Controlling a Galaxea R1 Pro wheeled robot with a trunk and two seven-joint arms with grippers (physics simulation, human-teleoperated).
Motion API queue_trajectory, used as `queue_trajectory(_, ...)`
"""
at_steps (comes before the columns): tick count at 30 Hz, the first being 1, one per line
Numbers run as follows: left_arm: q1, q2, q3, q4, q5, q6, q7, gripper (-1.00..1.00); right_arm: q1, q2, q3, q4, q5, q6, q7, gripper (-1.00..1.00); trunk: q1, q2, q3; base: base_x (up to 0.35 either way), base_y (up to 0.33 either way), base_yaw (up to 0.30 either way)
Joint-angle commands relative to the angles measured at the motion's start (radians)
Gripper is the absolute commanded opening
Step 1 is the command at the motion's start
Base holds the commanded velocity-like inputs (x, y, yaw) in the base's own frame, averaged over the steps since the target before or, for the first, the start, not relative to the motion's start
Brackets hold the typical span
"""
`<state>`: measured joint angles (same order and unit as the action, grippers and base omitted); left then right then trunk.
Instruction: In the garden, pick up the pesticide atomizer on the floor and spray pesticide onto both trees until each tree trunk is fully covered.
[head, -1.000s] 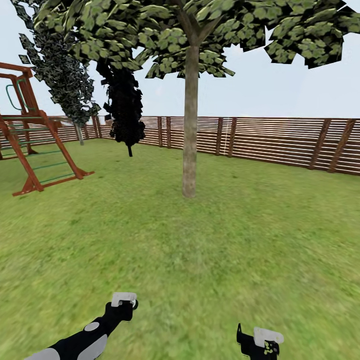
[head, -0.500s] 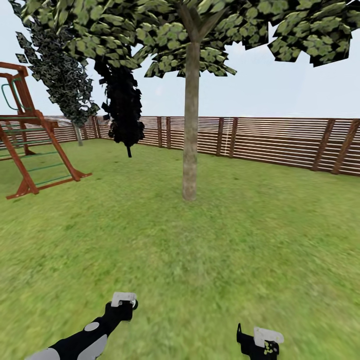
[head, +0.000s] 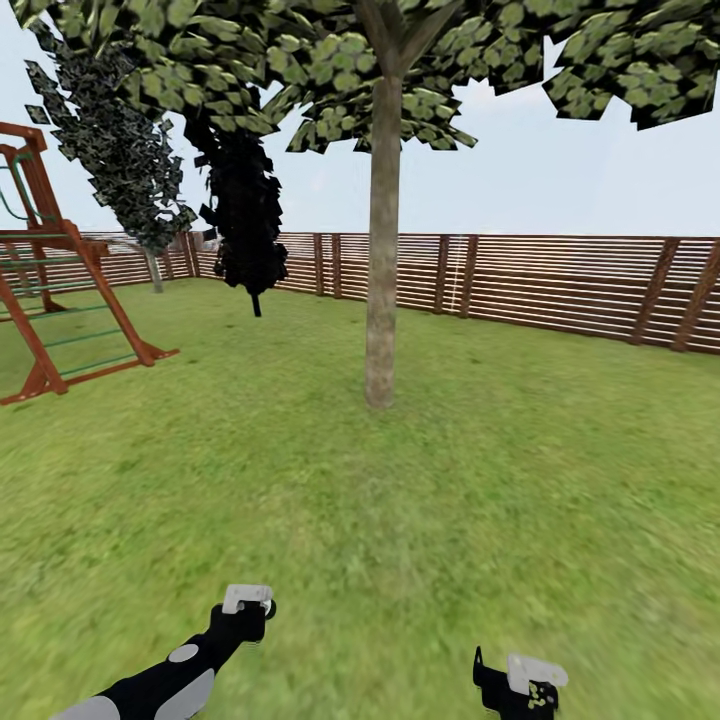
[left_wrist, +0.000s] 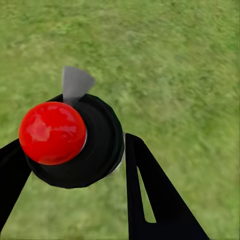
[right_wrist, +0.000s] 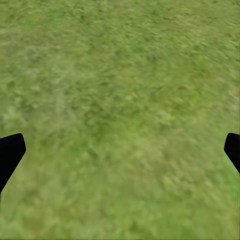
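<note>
Atomizer: black round-bodied pesticide atomizer with a glossy red ball cap and grey nozzle (left_wrist: 75, 137), carried between the black fingers (left_wrist: 155, 200) of the left gripper (left_wrist: 75, 190), low over the grass.
Handling: judged rigid, light, smooth-sided; hold best kept round the black body, below the cap.
Left gripper: fingers clamped on the atomizer.
Right gripper (right_wrist: 120, 150): fingertips wide apart, nothing between them.
Tree trunk: straight mottled grey-brown tree trunk (head: 381, 250) under a flat-leaved green canopy, well ahead of both arms.
Surface: green grass lawn (head: 450, 500), level round the trunk.
Room: brown slatted wooden fence (head: 560, 285) behind the trunk; red wooden climbing frame (head: 50, 290) far to its left; dark narrow tree (head: 245, 220) just left of it.
</note>
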<state>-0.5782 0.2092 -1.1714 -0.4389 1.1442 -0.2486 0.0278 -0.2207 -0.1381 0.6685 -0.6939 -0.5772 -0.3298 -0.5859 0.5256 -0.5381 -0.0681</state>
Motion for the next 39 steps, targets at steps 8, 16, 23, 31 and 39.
queue_trajectory(8,-0.002,0.001,-0.008,-0.002,0.009,-0.005,0.002,-1.0,-0.002,-0.002,0.008,-0.001,-0.01,-0.006,-0.005,1.0,0.001,-0.002,-0.002,0.334,0.0,-0.137)
queue_trajectory(16,-0.002,0.001,-0.008,-0.002,0.009,-0.005,0.003,-1.0,-0.002,-0.002,0.008,-0.001,-0.01,-0.006,-0.006,1.0,0.001,-0.002,-0.002,0.334,0.0,-0.12)
queue_trajectory(23,-0.002,0.001,-0.008,-0.002,0.009,-0.005,0.003,-1.0,-0.002,-0.002,0.008,-0.001,-0.01,-0.005,-0.005,1.0,0.001,-0.002,-0.002,0.334,0.0,-0.05)
queue_trajectory(31,-0.002,0.001,-0.008,-0.001,0.009,-0.005,0.003,-1.0,-0.002,-0.002,0.008,-0.001,-0.01,-0.006,-0.005,1.0,0.001,-0.002,-0.002,0.334,0.0,-0.081)
queue_trajectory(39,-0.002,0.001,-0.008,-0.001,0.009,-0.005,0.003,-1.0,-0.002,-0.002,0.008,-0.001,-0.01,-0.005,-0.005,1.0,0.001,-0.002,-0.002,0.334,0.0,-0.005)
